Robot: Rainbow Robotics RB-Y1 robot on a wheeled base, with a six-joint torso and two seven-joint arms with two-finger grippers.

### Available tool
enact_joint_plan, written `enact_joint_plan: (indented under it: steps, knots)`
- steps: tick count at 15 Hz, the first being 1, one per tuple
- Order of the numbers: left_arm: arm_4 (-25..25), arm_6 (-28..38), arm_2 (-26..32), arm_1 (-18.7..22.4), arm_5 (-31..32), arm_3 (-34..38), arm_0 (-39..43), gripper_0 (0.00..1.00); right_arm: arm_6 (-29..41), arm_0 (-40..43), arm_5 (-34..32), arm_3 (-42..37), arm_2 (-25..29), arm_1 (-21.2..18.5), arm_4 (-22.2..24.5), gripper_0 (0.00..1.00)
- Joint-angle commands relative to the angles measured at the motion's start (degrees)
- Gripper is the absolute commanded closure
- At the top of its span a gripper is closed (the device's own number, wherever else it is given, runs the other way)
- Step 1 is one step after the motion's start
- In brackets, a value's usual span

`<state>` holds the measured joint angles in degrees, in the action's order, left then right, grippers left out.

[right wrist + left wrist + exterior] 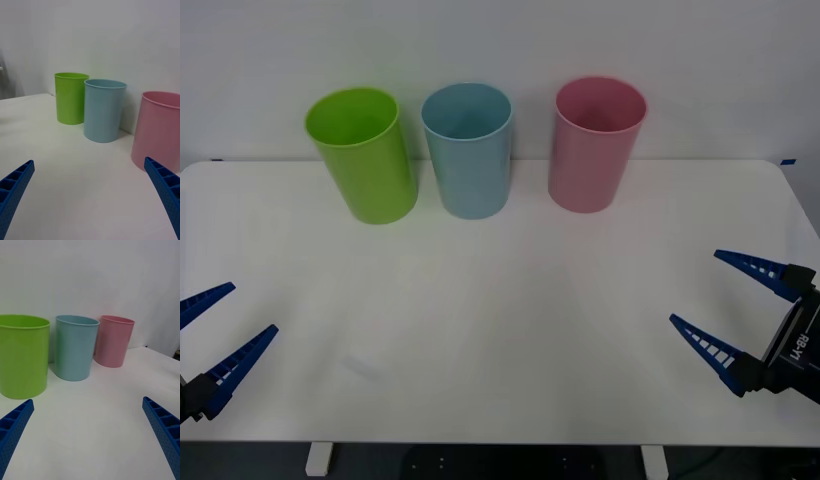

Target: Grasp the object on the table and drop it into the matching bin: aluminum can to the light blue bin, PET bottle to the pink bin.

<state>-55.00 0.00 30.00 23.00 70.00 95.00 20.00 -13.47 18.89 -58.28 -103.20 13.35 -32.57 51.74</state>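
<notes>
Bins in a row at the far side, no bottle on the table (500, 330).

Front view: lime green bin (363, 155), light blue bin (468, 150) and pink bin (594, 144) stand upright; left gripper (208, 338) and right gripper (732, 305) sit spread wide at the near corners. Right wrist view: fingers (165, 187) parted, the pink bin closest. Left wrist view: fingers (15, 423) parted, the green bin closest. With no bottle in sight, its bearing, long axis and nearer arm cannot be judged.
</notes>
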Motion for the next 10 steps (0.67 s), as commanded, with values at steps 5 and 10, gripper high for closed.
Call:
enact_joint_plan:
  steps: [5,10]
  knots:
    - [0.0,0.0,0.0,0.0,0.0,0.0,0.0,0.0,1.07,1.59,0.36,0.01,-0.08,1.89,2.4,0.0]
    - [0.0,0.0,0.0,0.0,0.0,0.0,0.0,0.0,1.07,1.59,0.36,0.01,-0.08,1.89,2.4,0.0]
